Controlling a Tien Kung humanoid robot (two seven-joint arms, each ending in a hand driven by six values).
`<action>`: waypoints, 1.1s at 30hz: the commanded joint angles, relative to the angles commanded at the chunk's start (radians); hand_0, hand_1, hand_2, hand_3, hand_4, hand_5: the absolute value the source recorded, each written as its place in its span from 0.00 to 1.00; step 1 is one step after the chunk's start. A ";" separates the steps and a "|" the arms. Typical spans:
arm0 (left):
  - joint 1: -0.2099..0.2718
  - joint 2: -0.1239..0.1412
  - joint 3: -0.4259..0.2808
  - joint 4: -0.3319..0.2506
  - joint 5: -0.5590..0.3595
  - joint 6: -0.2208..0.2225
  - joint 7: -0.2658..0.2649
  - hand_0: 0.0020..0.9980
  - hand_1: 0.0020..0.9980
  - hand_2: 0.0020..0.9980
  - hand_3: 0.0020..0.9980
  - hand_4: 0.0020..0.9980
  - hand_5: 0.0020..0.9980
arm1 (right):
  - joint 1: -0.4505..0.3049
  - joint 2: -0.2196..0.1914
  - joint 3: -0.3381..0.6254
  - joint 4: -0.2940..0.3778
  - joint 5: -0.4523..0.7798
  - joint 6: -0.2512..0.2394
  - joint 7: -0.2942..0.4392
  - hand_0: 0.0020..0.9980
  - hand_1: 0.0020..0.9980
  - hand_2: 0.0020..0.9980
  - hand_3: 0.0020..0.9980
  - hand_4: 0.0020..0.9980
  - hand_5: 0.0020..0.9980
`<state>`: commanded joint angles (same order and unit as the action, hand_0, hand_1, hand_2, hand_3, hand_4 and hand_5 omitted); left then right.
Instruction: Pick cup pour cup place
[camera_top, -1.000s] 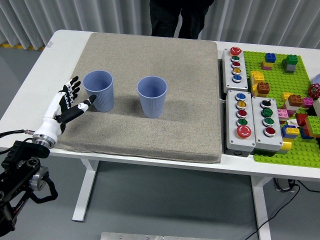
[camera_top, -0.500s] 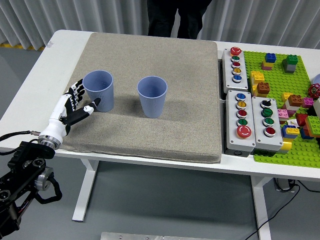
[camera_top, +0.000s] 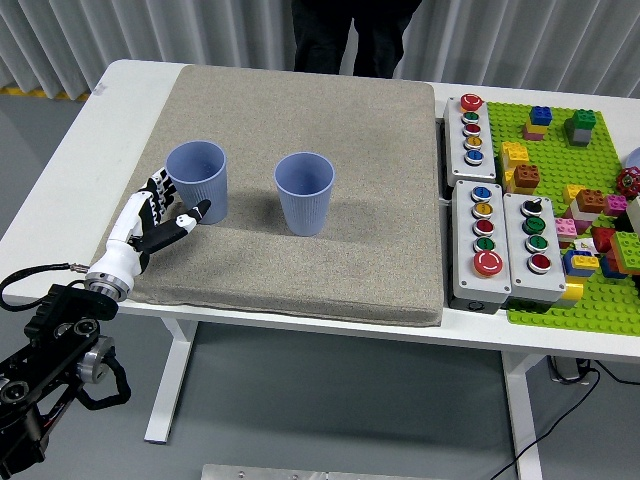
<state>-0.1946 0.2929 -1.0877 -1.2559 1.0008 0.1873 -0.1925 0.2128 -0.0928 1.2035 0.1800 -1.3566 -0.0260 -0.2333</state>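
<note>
**Q:** Left hand, what is it doing?

**A:** My left hand is reaching in from the lower left, sitting low over the grey mat at its left side. Fingers are spread and loose, gripping nothing. The thumb tip is pointing at the base of the left cup; I think it is just touching the cup wall, but the angle is poor, so it could be a hair apart.

**Q:** Cups?

**A:** Two blue ribbed cups, both standing upright on the mat, mouths open. The left cup is sitting right beside my fingers. The right cup is standing well apart from it, nearer the mat's middle, and nothing is touching it. I can't tell what is inside either one.

**Q:** Right hand?

**A:** Not showing anywhere.

**Q:** Anything else?

**A:** The mat is covering most of the white tabletop. Right of the mat, three grey button boxes: a narrow box at the back, two wider boxes side by side in front of it, all with coloured buttons. Further right, a green baseplate is carrying loose coloured bricks. A person in dark clothes is standing at the far edge, hands out of frame.
</note>
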 joint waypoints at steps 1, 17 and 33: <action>-0.003 -0.001 0.001 0.004 0.000 0.000 0.000 1.00 1.00 1.00 1.00 0.85 0.31 | 0.000 0.000 0.000 0.000 0.000 0.000 0.000 0.69 0.65 0.58 0.58 0.00 0.07; -0.027 -0.030 0.018 0.033 0.005 0.007 0.002 1.00 1.00 1.00 1.00 0.84 0.30 | -0.005 0.001 0.000 0.000 -0.008 0.003 -0.002 0.69 0.65 0.58 0.58 0.00 0.07; -0.069 -0.058 0.022 0.073 0.006 0.013 0.001 1.00 1.00 1.00 1.00 0.87 0.35 | 0.001 -0.001 -0.001 0.000 0.000 0.002 0.000 0.69 0.65 0.58 0.58 0.00 0.07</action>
<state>-0.2637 0.2352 -1.0653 -1.1826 1.0064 0.2000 -0.1914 0.2133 -0.0936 1.2024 0.1800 -1.3568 -0.0245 -0.2329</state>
